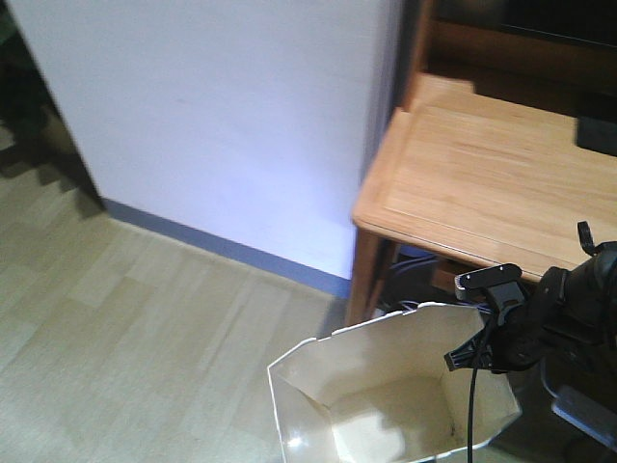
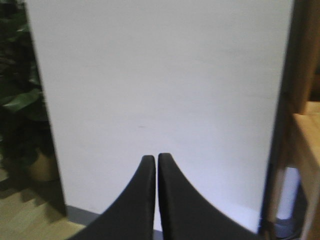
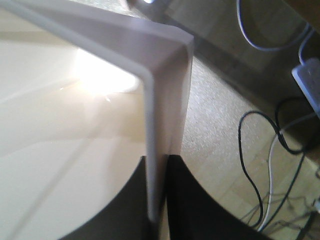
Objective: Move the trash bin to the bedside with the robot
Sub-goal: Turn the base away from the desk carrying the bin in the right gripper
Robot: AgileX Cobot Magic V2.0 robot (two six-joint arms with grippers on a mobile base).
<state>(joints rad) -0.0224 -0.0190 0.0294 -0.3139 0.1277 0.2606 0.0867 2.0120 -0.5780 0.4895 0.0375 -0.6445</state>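
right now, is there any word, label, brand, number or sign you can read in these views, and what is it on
None can be read in any view.
The white faceted plastic trash bin, the light wooden desk and the white wall panel show no print.
The pale grey box at the edge of the right wrist view is too blurred to tell whether it carries a label.
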